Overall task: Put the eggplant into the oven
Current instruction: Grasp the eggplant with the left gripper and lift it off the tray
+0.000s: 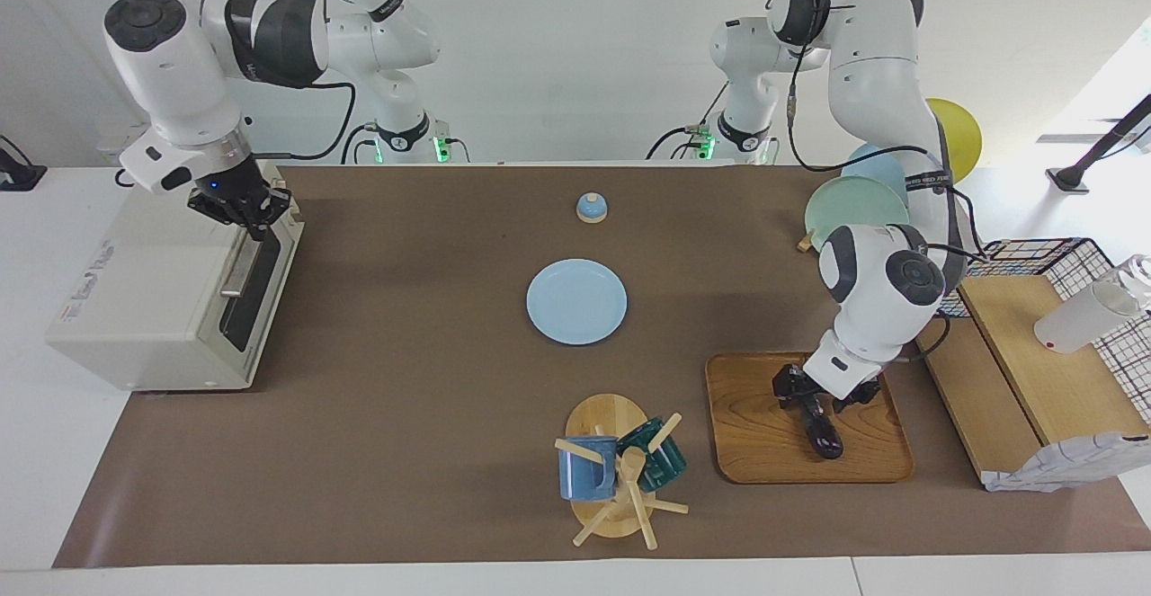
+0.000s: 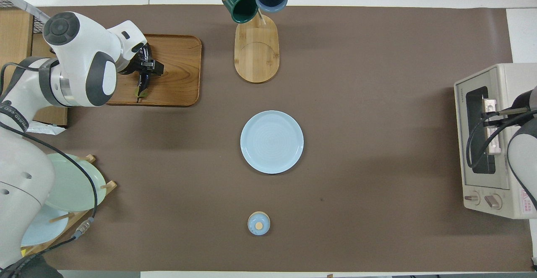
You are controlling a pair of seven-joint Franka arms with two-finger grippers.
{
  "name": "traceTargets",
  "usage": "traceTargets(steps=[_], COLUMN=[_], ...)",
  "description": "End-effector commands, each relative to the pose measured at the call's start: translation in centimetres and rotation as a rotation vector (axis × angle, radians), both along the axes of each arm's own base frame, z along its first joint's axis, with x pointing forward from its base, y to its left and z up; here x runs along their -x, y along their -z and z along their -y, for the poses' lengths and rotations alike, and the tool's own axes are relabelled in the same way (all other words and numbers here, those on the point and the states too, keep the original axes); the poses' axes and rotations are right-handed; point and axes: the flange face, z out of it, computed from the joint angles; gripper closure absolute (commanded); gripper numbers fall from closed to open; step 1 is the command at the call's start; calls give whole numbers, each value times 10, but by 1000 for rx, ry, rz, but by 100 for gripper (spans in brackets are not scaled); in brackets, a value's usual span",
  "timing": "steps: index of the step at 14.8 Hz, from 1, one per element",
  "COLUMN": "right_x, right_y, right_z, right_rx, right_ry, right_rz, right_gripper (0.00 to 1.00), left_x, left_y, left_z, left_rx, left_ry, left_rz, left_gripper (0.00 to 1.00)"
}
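At the left of the facing view my right gripper (image 1: 254, 211) sits on the top front edge of the oven (image 1: 153, 295), at the door handle; whether its fingers are apart or together I cannot tell. The oven door looks shut. There is pale red lettering on the oven's top, too faint for me to read. In the overhead view the same oven lies at the right edge, cut off by the frame, with two knobs and a small red-marked label I cannot read either; my own arm covers part of its door.

Mid-frame in the facing view lie a small blue lid (image 1: 591, 208) and, lower, a blue plate (image 1: 576, 301). Lower still stands a mug rack (image 1: 608, 479) with a blue and a green mug.

To the right of that, my left gripper (image 1: 814, 403) is down on the wooden tray (image 1: 764, 434), its fingers open around the eggplant (image 1: 823, 432), which lies on the tray with its dark end poking out toward the bottom of the frame. My wrist hides the rest of it.

At upper right, green and blue plates stand in a rack, half hidden by my left arm.
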Motion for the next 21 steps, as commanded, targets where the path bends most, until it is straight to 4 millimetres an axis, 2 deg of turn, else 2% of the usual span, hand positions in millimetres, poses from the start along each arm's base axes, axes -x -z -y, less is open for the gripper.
traceTargets(steps=[1, 2, 4, 7, 10, 11, 13, 15, 17, 19, 21], right_x=[7, 6, 8, 6, 9, 11, 14, 14, 13, 13, 13], right_y=[18, 25, 28, 35, 44, 47, 52, 52, 55, 59, 64], right_z=[21, 23, 27, 31, 39, 40, 40, 38, 37, 34, 31], right_rx=[31, 35, 36, 36, 35, 33, 31, 31, 30, 28, 26], right_ry=[30, 30, 39, 44, 56, 58, 55, 52, 52, 46, 32], right_rz=[22, 16, 15, 12, 1, -7, -18, -17, -21, -25, -12], right_gripper=[100, 100, 100, 100, 100, 100, 100, 100, 100, 100, 100], left_x=[3, 2, 2, -5, 13, 23, 44, 71, 95, 122, 152], left_y=[-1, -2, -6, -35, -95, -118, -149, -170, -171, -165, -150], left_z=[-1, -1, 1, 4, 8, 16, 41, 77, 127, 169, 207], left_rx=[-13, -13, -8, 48, 72, 70, 66, 58, 52, 48, 85], left_ry=[16, 15, 13, -28, -105, -126, -161, -177, -190, -189, -176], left_rz=[16, 13, -3, -33, -56, -72, -110, -136, -151, -168, -153], left_gripper=[50, 64, 100, 100, 100, 100, 100, 100, 100, 100, 100])
